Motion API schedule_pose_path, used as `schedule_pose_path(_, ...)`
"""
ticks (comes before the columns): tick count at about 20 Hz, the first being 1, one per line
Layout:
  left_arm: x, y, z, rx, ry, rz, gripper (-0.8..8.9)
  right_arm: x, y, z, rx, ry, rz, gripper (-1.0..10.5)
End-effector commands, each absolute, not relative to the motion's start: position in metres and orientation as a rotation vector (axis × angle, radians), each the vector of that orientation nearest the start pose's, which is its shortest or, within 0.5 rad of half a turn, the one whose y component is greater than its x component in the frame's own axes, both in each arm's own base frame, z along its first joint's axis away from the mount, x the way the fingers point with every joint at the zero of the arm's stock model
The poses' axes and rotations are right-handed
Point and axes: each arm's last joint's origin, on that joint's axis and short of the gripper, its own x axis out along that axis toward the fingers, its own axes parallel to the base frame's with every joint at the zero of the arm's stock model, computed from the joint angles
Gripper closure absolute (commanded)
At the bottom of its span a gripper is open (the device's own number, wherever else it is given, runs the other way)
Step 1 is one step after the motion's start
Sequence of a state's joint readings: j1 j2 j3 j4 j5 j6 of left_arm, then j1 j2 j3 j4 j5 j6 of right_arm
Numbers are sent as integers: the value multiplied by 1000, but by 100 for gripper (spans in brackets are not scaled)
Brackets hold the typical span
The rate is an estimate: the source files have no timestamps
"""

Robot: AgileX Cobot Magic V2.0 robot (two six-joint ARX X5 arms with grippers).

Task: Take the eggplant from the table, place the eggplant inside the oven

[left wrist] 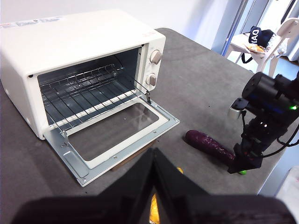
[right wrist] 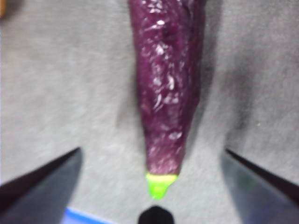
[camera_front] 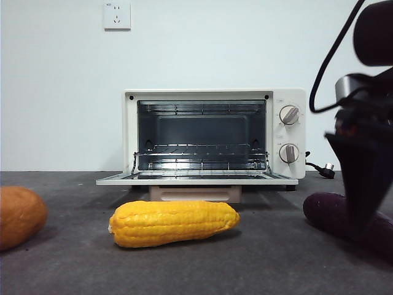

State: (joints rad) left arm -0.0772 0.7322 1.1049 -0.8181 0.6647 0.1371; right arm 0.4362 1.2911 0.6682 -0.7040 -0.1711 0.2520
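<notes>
The dark purple eggplant (right wrist: 167, 88) lies flat on the grey table (right wrist: 56, 93), its green stem cap (right wrist: 159, 184) pointing toward my right wrist. My right gripper (right wrist: 152, 150) hangs open just above it, one jaw on each side, touching nothing. In the front view the eggplant (camera_front: 328, 212) lies at the right, partly hidden behind that gripper (camera_front: 362, 184). The cream-white oven (camera_front: 212, 132) stands at the back with its door (camera_front: 196, 179) folded down and the wire rack (camera_front: 201, 157) bare. My left gripper (left wrist: 154, 156) is shut and empty, high in front of the oven (left wrist: 74, 42).
A yellow corn cob (camera_front: 174, 222) lies in front of the oven door. A round orange-brown potato-like thing (camera_front: 18, 215) sits at the far left. The oven's power cord (camera_front: 322, 169) trails to its right. The table edge (left wrist: 275, 161) runs close by the eggplant's green end.
</notes>
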Motion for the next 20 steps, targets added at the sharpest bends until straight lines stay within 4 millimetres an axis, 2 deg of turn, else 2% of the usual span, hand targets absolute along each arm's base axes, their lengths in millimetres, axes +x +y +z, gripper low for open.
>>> schedule_pose_path(1,109,-27,385,2,383,-762,819,181,95,162,10,1411,300,610)
schedule_pose_path(2,109,-27,385,3,383,-762,819,180,96,161,-17,1405,279,646)
schedule_pose_path(4,110,-27,385,12,379,-764,819,180,98,161,-60,1382,247,795)
schedule_pose_path(8,110,-27,385,12,381,-764,819,181,99,162,-64,1360,248,888)
schedule_pose_path(9,110,-27,385,11,382,-764,819,181,100,162,-64,1357,249,946)
schedule_pose_path(15,113,-27,383,7,396,-764,819,182,100,166,-59,1328,262,958)
schedule_pose_path(17,113,-27,383,12,394,-765,819,180,100,180,-47,1298,283,958)
schedule_pose_path(20,114,-27,383,12,398,-764,819,174,98,218,-20,1247,355,958)
